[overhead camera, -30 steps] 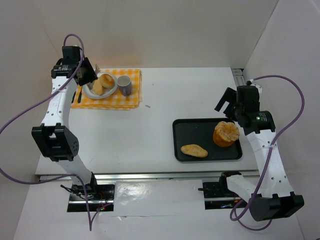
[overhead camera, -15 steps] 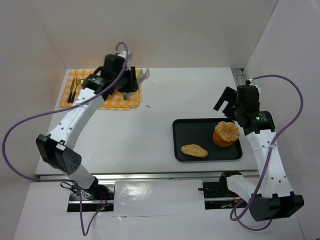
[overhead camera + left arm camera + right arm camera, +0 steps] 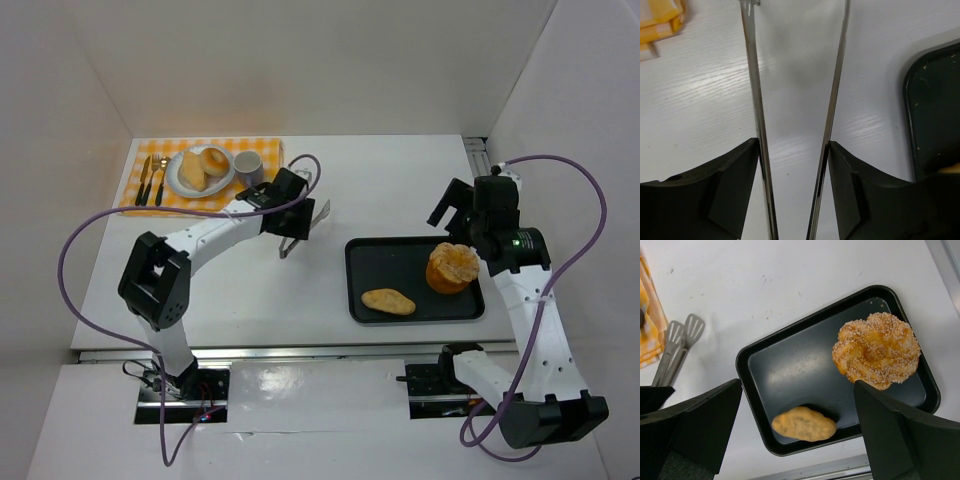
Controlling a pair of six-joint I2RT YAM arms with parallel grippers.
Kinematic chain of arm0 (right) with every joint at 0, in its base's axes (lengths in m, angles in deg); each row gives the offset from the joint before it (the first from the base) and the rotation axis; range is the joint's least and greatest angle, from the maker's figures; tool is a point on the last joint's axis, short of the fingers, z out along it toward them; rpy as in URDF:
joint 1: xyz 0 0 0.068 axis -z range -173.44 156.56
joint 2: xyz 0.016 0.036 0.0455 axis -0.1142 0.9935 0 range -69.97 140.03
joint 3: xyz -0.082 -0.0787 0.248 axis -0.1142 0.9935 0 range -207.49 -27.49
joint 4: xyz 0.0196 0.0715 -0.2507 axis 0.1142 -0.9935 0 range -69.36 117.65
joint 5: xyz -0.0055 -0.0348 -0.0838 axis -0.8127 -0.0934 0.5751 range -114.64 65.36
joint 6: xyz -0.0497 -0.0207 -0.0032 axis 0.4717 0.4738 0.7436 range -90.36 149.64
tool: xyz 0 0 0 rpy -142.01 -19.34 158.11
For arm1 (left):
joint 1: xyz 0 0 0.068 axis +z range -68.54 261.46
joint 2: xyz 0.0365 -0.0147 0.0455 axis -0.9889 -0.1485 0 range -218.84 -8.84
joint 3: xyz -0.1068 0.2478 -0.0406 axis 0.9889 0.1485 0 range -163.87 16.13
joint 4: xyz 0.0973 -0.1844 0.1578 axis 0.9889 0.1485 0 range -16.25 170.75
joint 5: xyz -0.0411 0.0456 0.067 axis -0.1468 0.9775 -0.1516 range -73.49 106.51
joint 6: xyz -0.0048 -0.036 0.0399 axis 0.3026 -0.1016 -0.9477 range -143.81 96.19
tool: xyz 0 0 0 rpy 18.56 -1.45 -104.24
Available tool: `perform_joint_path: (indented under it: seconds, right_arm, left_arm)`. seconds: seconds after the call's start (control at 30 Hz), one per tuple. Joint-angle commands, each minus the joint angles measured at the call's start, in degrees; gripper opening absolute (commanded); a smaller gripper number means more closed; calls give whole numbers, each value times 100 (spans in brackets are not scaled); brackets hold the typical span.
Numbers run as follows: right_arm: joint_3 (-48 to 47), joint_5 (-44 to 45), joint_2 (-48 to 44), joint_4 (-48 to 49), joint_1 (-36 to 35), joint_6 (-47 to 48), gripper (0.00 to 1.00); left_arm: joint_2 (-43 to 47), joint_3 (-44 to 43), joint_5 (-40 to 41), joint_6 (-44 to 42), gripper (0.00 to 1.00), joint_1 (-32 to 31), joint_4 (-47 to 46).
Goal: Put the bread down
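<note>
The black tray (image 3: 395,262) is lying off to the right of the left gripper (image 3: 792,150), which is holding the tongs (image 3: 754,100) well open, blades fanning forward. The oval roll (image 3: 388,301) is resting there, long axis along the tray's near edge. The right gripper (image 3: 796,405) is hovering wide open above the tray, nearer but toolless.

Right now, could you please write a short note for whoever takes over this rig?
Left hand holding tongs, which are spread and empty, over bare table between checked cloth and black tray.
Right hand open, empty, above the tray.
Not done yet: two rolls on the white plate.
Left: oblong roll and sugared round bun lie on the tray.
</note>
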Motion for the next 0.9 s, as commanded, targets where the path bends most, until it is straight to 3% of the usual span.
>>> perform_joint_path:
  seconds: [0.0, 0.03, 0.2, 0.6, 0.87]
  right_arm:
    - [24, -71, -15, 69, 14, 26, 100]
    - [24, -71, -15, 69, 14, 26, 100]
    - [24, -71, 151, 17, 14, 105, 100]
    - [138, -19, 363, 69, 14, 105, 100]
    - [253, 35, 415, 122, 14, 166, 100]
  left_arm:
    - [-336, -377, 417, 36, 71, -189, -10]
    - [-399, -431, 418, -17, 76, -189, 175]
    - [-320, -537, 479, -158, 84, -189, 290]
    - [425, -1583, 128, -105, 86, -75, 555]
    - [795, -1382, -179, 53, 89, 224, 36]
